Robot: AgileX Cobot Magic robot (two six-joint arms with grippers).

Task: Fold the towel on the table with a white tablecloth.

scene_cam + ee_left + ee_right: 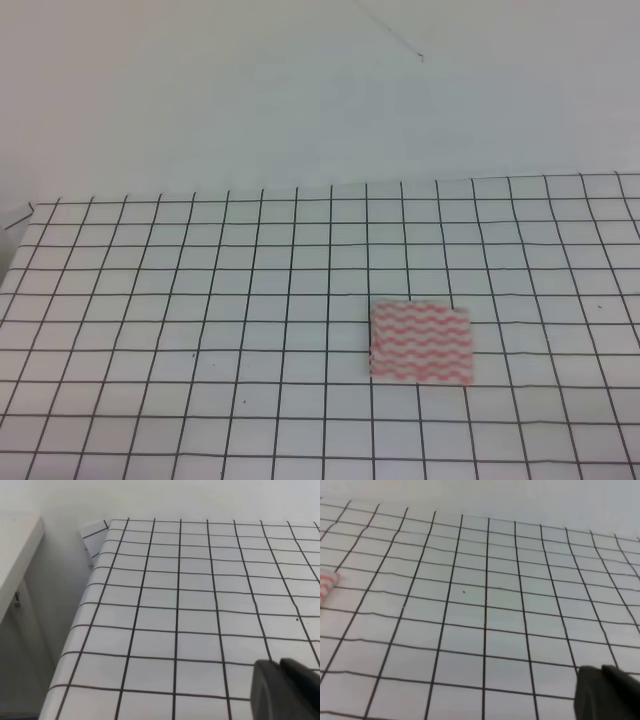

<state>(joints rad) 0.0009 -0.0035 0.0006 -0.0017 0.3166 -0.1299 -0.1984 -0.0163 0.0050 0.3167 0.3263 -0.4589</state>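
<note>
The towel (420,342), pink-red and white with wavy stripes, lies flat as a small rectangle on the grid-printed white tablecloth (200,300), right of centre and toward the front. In the right wrist view only its edge (326,587) shows, at the far left. Neither arm appears in the exterior high view. My left gripper (279,664) shows as dark fingers pressed together at the lower right of its view, above bare tablecloth (175,605). My right gripper (601,670) looks the same, fingers together and nothing held, well to the right of the towel.
The table's left edge (80,625) drops off beside a pale shelf or cabinet (15,555). A plain light wall (300,90) rises behind the table's far edge. Tiny dark specks dot the cloth (464,591).
</note>
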